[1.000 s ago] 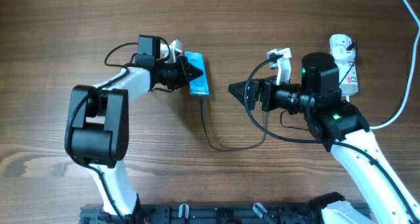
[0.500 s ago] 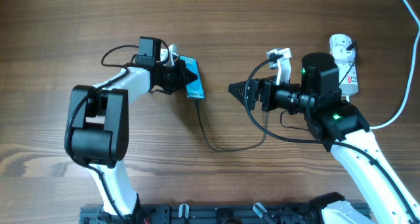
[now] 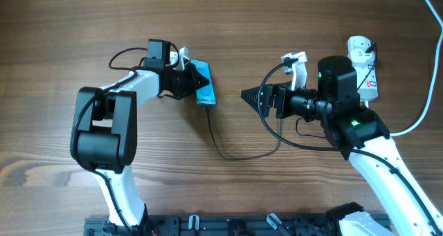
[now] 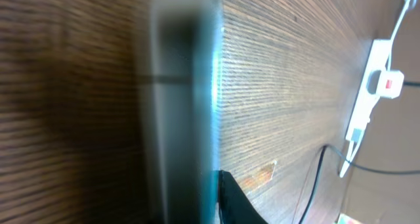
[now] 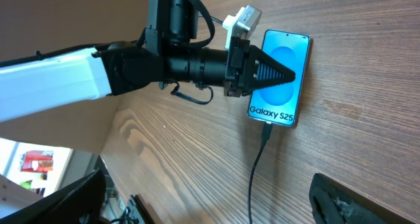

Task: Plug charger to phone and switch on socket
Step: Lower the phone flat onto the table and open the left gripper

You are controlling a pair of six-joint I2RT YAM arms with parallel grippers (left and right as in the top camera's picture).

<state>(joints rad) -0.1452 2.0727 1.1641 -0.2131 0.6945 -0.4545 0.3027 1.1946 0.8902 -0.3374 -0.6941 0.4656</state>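
Since a second ago the phone (image 3: 206,94), already held tilted, has been lowered to the table, and it has barely moved in the last half second.

- charger (image 3: 235,155): slack loop on the robot side of the phone. The tip runs up into the phone's near end and looks seated from the right wrist view.
- left gripper (image 3: 201,77): just starting to open across the phone. Left wrist view shows the phone edge-on right at the camera.
- Phone's long axis runs roughly toward and away from the robot. Text-strip end and port point back at the robot, and the screen is tilted toward the right gripper (image 3: 244,95).
- Right gripper hangs near the phone's right side, fingers spread wide, holding nothing.
- socket (image 3: 360,49): well to the phone's right, partly hidden behind the right arm.

My read: plug-in is done and the phone needs letting go.
- Roll it flat about its long edge.
- Don't drag it away from the loop; keep the slack so the connector isn't levered.
- Open the jaws fully once it rests flat on the table (image 3: 277,14).
- After that, the right arm goes for the switch.
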